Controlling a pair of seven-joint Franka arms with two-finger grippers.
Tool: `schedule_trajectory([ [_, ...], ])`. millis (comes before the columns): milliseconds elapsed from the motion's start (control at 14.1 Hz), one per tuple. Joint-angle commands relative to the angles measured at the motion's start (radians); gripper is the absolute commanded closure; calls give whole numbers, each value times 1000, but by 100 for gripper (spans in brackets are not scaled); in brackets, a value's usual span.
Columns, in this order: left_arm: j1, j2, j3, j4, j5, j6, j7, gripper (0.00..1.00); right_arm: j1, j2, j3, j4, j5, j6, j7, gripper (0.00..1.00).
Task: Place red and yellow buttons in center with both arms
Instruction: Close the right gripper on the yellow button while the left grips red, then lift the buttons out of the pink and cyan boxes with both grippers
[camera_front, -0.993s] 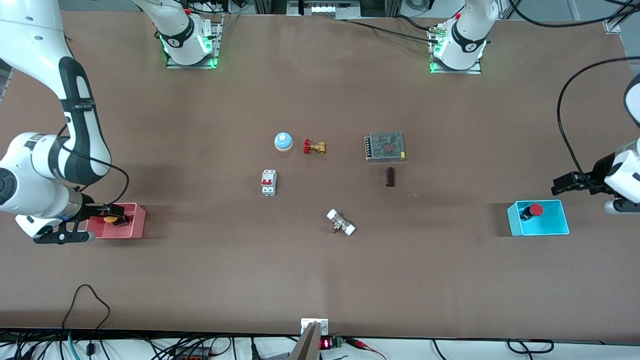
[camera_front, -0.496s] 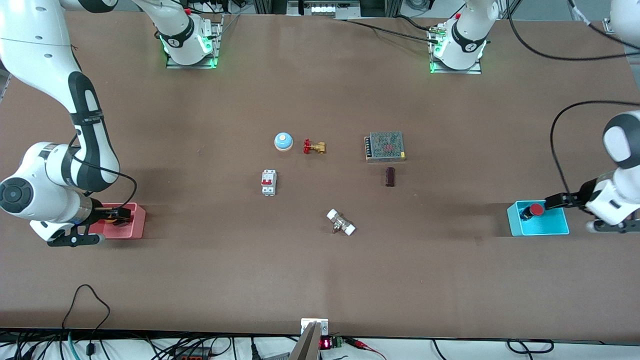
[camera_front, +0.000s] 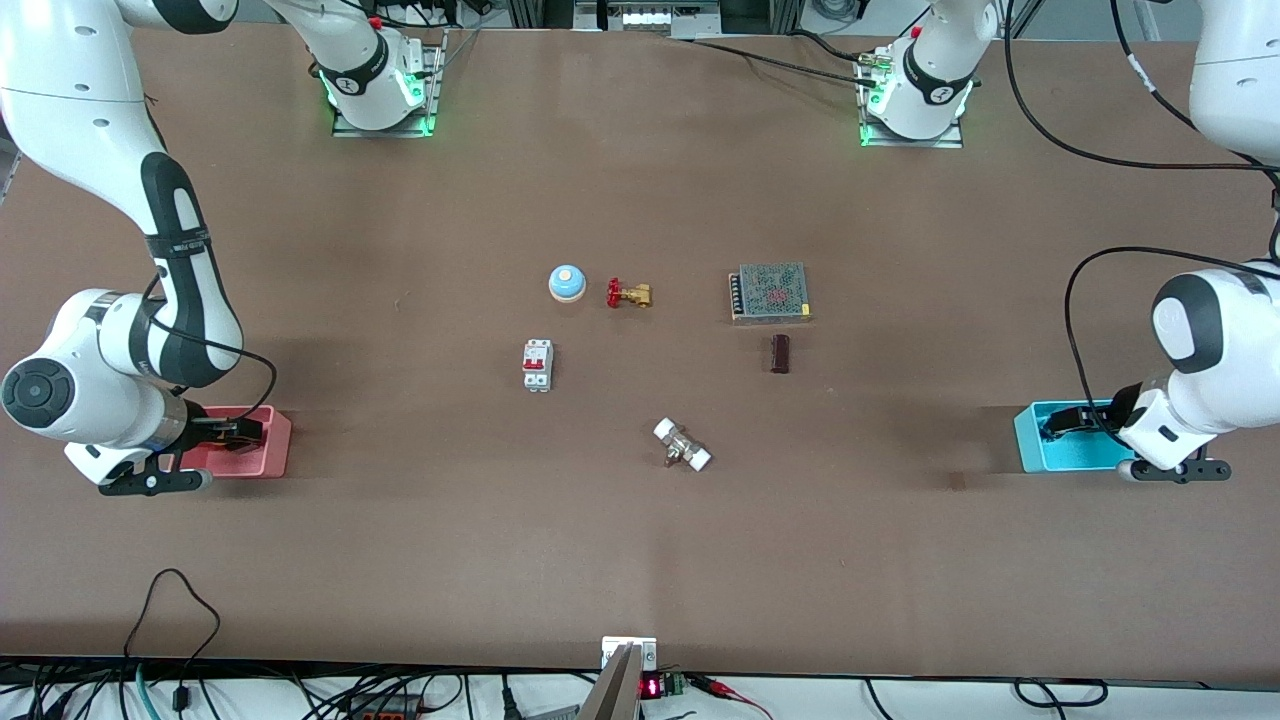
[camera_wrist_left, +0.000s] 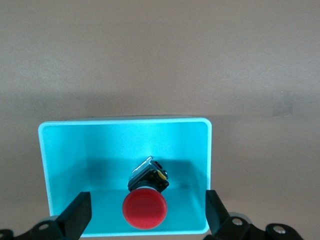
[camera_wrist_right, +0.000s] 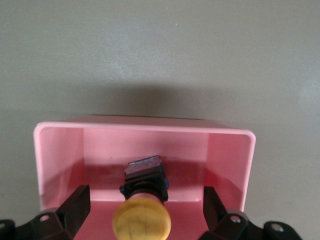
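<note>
Here, the left gripper (camera_wrist_left: 145, 220) hangs spread over the cyan tray (camera_wrist_left: 65, 150), its fingers flanking the red button (camera_wrist_left: 144, 210); the right gripper (camera_wrist_right: 142, 217), likewise spread over the pink tray (camera_wrist_right: 227, 155), flanks the yellow button (camera_wrist_right: 141, 222).

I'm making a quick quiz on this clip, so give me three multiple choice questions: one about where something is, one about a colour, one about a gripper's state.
1. Where is the red-capped push button with the black body?
A. in the cyan plastic tray
B. on bare tabletop
C. in the pink plastic tray

2. What colour is the cap of the button in the pink tray?
A. blue
B. orange-yellow
C. green

3. How is the left gripper?
A. shut on the button
B. open, fingers either side of the button
C. out of view

A: the left wrist view shows it inside cyan walls.
B: the right wrist view shows the cap.
B: gaps flank the cap.
</note>
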Motion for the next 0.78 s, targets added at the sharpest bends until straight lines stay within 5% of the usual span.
schedule_trajectory([
  [0, 11, 19, 7, -9, 22, 35, 18, 0, -20, 17, 13, 19, -6, 17, -15, 0],
  [284, 20, 19, 7, -36, 22, 35, 17, 5, -20, 18, 13, 18, -3, 16, -7, 0],
  [709, 16, 8, 5, -56, 22, 24, 9, 44, -20, 18, 15, 18, 0, 11, -3, 0],
])
